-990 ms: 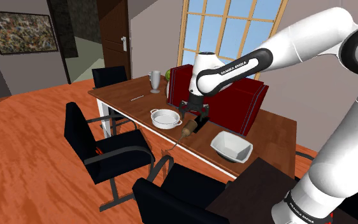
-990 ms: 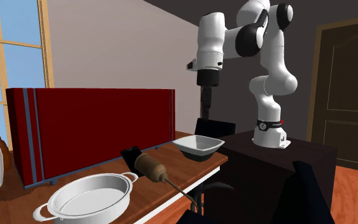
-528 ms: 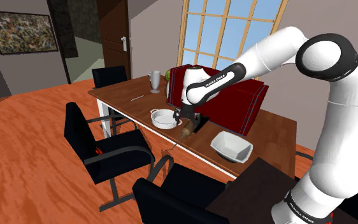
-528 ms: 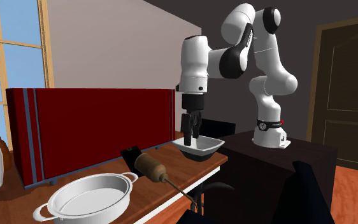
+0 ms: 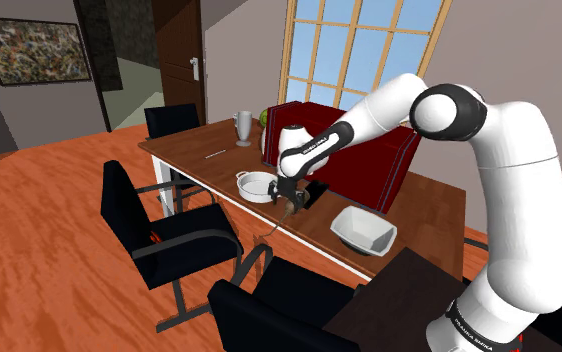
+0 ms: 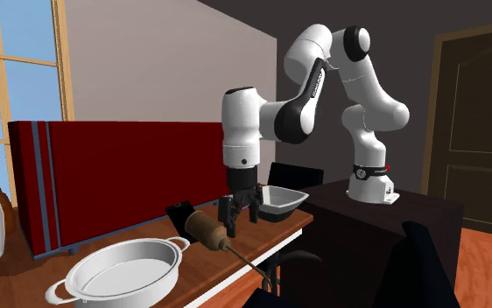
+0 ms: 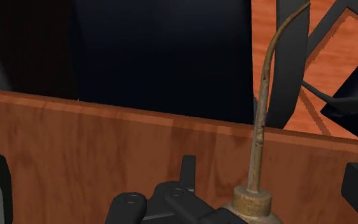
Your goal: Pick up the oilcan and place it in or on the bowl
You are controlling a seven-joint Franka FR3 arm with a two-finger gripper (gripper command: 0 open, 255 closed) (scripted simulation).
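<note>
— Two outside views take in the brown table [image 5: 184, 148], the white arm [image 5: 379, 110] and the white bowl [image 5: 362, 232] lower right of centre. And the wrist view?
— Close on the oilcan [image 7: 254, 202], lying at the table edge. It is rusty brown with a long, thin, bent spout [image 7: 264, 95], and its body is cut off.
— Gripper [image 6: 240, 220]?
— Low over the can with its fingers apart; I cannot tell whether they touch it.

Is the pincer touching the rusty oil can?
Cannot tell. In the second exterior view the pincer hangs right beside the oilcan, with one finger overlapping its body, so neither contact nor a gap shows plainly.
</note>
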